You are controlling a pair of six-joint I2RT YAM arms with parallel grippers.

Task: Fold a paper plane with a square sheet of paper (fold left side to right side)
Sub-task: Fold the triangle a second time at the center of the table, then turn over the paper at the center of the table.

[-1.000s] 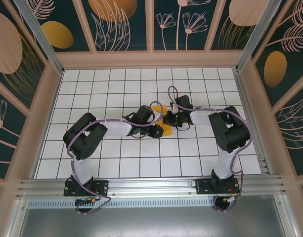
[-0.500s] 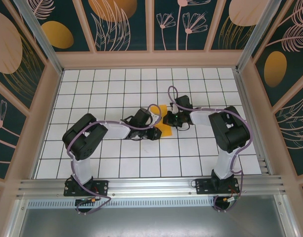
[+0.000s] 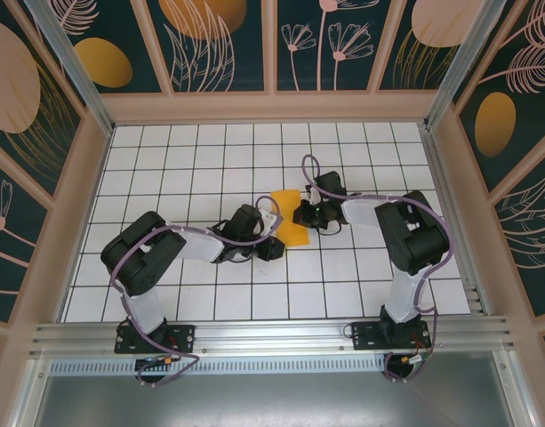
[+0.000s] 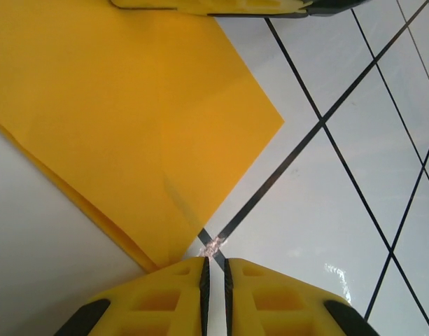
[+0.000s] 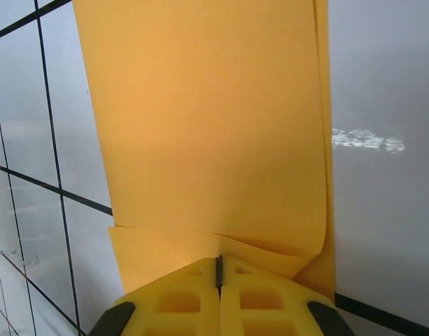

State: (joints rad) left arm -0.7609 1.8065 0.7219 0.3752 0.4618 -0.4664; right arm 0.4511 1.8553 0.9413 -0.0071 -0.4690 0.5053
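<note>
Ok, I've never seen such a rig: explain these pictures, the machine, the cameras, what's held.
Two robot arms are bolted at the near edge of a gridded table. The wide picture looks down from above; the other two come from a camera on each wrist, its yellow fingers at the bottom. Between the hands lies a folded orange-yellow sheet of paper. The right hand is shut at its edge; pinching or pressing, I cannot tell. The left hand, nearly closed beside a corner, holds nothing.

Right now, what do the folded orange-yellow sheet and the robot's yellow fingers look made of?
The folded orange-yellow sheet looks like thin matte paper: crisp creases, stacked edges. The left arm's yellow fingers seem moulded plastic, going by ribbed hollows.
</note>
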